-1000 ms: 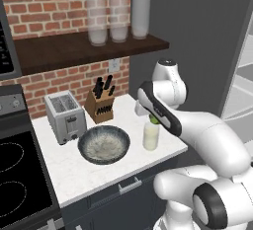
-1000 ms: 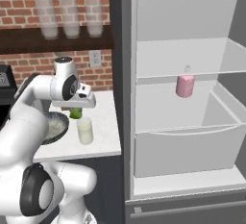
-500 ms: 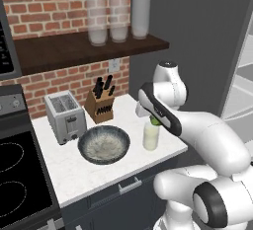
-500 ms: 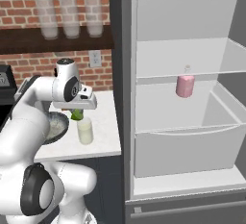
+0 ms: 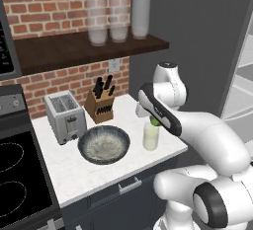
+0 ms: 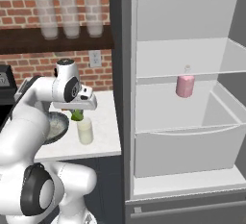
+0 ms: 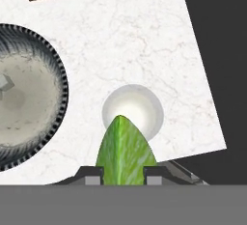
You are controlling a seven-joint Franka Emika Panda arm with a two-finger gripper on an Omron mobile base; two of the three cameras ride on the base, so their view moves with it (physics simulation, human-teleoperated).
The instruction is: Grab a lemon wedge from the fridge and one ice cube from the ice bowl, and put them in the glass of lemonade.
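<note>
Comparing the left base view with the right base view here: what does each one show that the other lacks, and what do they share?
Left base view alone: the toaster, the knife block and the stovetop.

Right base view alone: the pink bottle on one of the open fridge's white shelves.

Both: the lemon wedge held in the fingers above the glass of lemonade, the ice bowl and the three frosted glasses on the shelf.
</note>
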